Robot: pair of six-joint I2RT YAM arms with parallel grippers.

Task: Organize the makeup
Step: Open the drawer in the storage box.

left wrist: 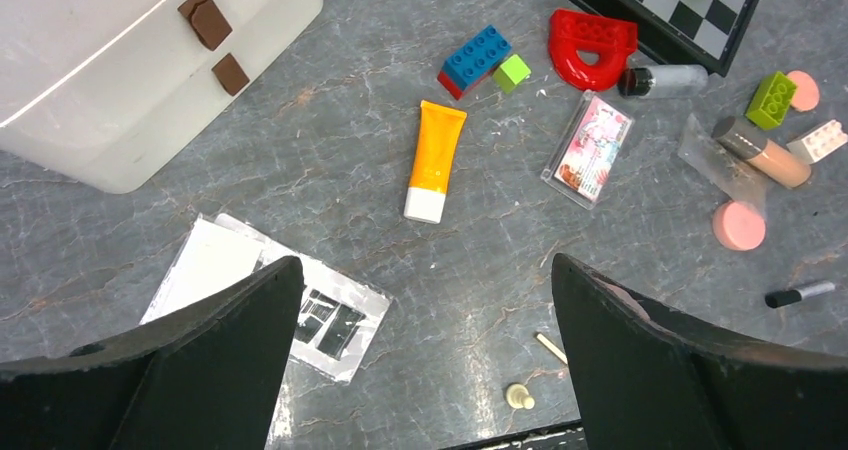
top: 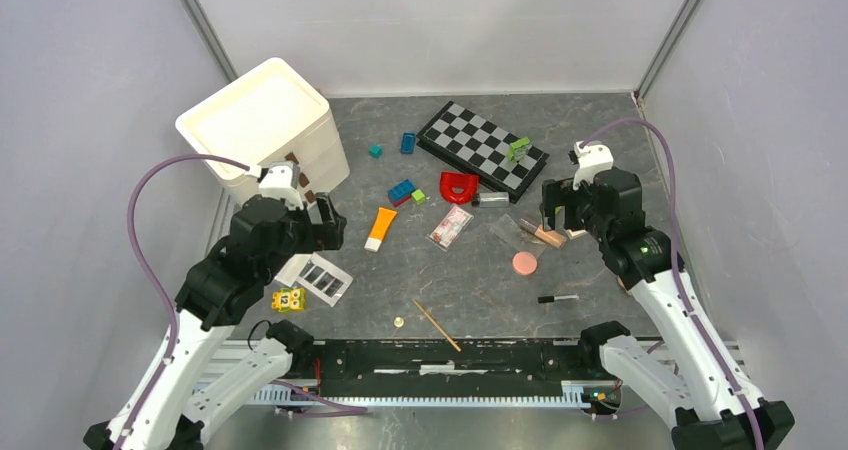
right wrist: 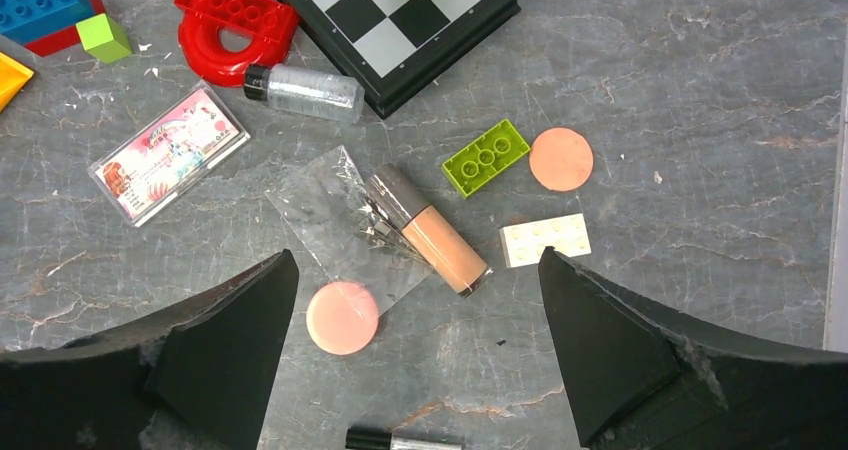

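Makeup scattered mid-frame; left gripper (left wrist: 424,270) and right gripper (right wrist: 414,260) are both held wide open, nothing gripped

In the top view, one orange tube (top: 381,228) and one pinkish sachet (top: 451,226) are seen at centre, one peach-filled tube (right wrist: 430,232) and one pink disc (right wrist: 342,317) at right, one white palette (top: 318,276) lower left, one black pencil (top: 557,298) lower right; bare table (top: 480,300) is seen along the lower centre

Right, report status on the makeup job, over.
Left gripper open, empty, near orange tube. Right gripper open, empty, by peach-filled tube. Pink disc, pinkish sachet loose on table. Green brick, white brick beside that tube.
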